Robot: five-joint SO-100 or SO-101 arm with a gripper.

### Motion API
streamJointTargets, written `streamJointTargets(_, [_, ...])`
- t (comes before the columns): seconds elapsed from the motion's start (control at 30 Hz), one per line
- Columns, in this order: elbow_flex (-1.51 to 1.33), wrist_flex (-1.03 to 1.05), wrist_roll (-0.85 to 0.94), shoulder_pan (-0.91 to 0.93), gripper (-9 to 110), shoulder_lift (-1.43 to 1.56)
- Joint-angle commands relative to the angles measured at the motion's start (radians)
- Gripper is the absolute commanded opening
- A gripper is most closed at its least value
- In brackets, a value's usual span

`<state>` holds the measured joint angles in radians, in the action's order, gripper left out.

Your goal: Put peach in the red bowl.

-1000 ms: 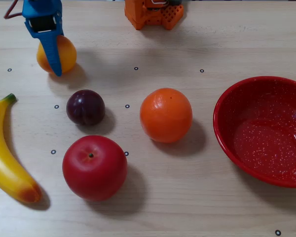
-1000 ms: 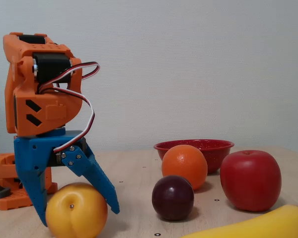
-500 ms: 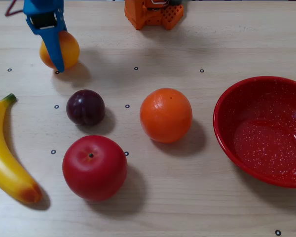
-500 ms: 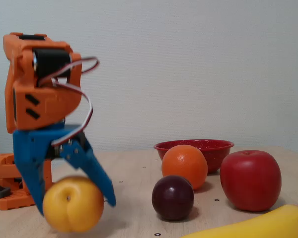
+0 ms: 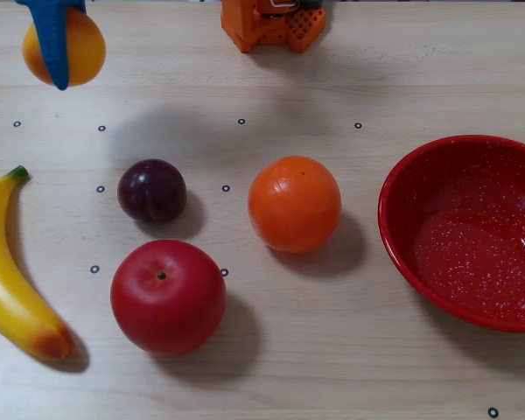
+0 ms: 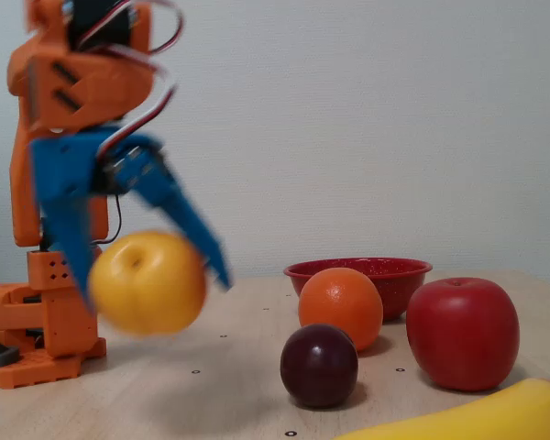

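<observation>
A pale wooden table (image 5: 394,79) is shown from above in one fixed view and from table height in the other. In the low fixed view, a blue two-finger gripper (image 6: 151,275) on an orange arm is seen clenched around the peach (image 6: 148,281), a round yellow-orange fruit, which is held in the air clear of the table surface; the image of it is blurred. In the fixed view from above, the same peach (image 5: 67,48) is found at the top left corner, with one blue finger of the gripper (image 5: 57,52) crossing its face. The red bowl (image 5: 472,232), glossy with fine white speckles inside, is placed at the right edge of that view, well apart from the peach, and nothing is seen inside it. Between them an orange (image 5: 295,204) is set near the middle of the table. A dark purple plum (image 5: 151,190) is seen left of the orange, and a big red apple (image 5: 168,297) just below the plum. A yellow banana (image 5: 9,271) is laid along the left edge. The orange base of the arm (image 5: 273,24) is fixed at the top centre
</observation>
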<state>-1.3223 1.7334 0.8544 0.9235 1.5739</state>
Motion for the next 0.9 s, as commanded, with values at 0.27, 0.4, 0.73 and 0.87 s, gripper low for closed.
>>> streamJointTargets(0.27, [0.440, 0.121, -0.284, -0.411, 0, 0.172])
streamJointTargets(0.4, [0.485, 0.127, -0.362, -0.555, 0, 0.175])
streamJointTargets(0.73, [0.489, 0.055, -0.517, -0.853, 0, 0.172])
streamJointTargets(0.87, [0.489, 0.011, -0.574, -0.946, 0, 0.163])
